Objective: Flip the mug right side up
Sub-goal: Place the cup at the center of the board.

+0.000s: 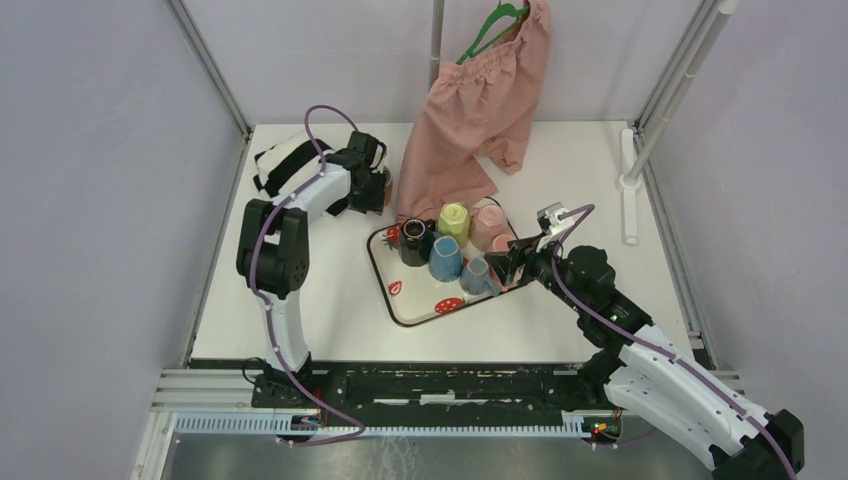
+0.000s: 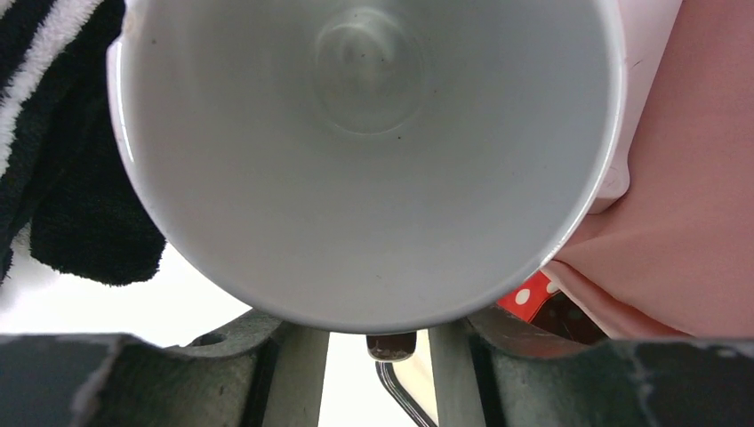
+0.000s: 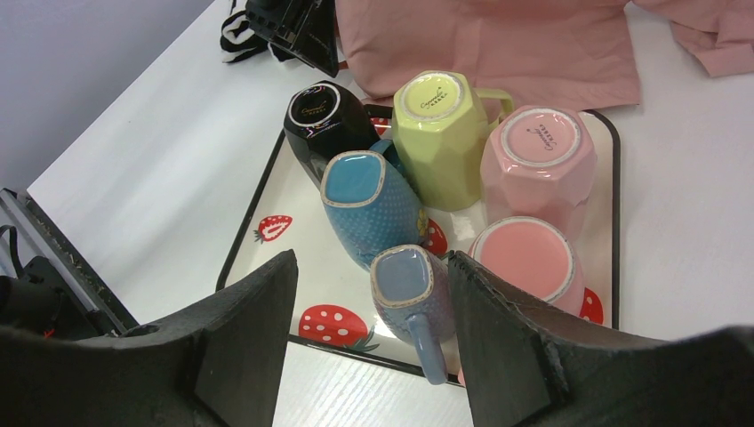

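I count seven mugs in all. One mug (image 2: pixel 356 178) is at my left end effector (image 1: pixel 378 190), at the far left of the tabletop (image 1: pixel 330 320). It lies between one black-and-white striped cloth (image 2: pixel 53 133) and the hem of one pink garment (image 1: pixel 470 100), which hangs from one green hanger (image 1: pixel 495 25). The mug's mouth faces my left wrist camera and shows a plain white inside, with its rim just above my two fingers. I cannot tell whether those fingers press on it or stand clear. The other six mugs sit base-up on one white tray (image 3: pixel 293 205), which has a black rim and a strawberry print: a black mug (image 3: pixel 322 111), a yellow-green mug (image 3: pixel 440 116), a faceted pink mug (image 3: pixel 538 147), a blue mug (image 3: pixel 364 191), a periwinkle mug (image 3: pixel 405 276) and a salmon mug (image 3: pixel 525 258). The black, yellow-green and faceted pink bases each carry a small line of script, too fine for me to read. My right end effector (image 3: pixel 369 267) hovers over the near side of the tray, its jaws spread wide and holding nothing. The periwinkle mug lies below the gap between them.
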